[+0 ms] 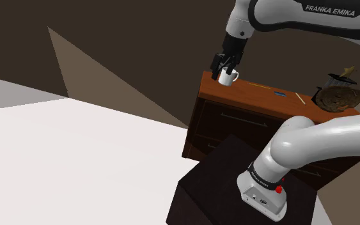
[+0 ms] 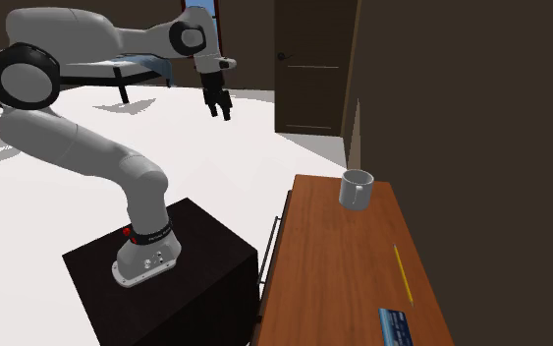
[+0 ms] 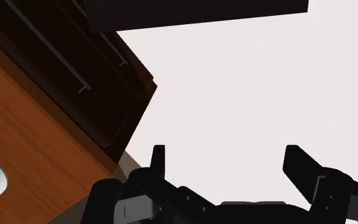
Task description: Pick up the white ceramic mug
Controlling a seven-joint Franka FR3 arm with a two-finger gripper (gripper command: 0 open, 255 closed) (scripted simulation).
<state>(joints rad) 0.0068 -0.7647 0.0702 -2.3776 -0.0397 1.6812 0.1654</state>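
Hovering beside the dresser, end effector spread and empty, white mug upright on top, apart.

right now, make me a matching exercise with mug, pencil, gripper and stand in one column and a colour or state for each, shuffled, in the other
1 mug
2 pencil
3 gripper
4 stand

a black box
b open, holding nothing
c yellow
d upright on the dresser

Pairs: 1-d, 2-c, 3-b, 4-a
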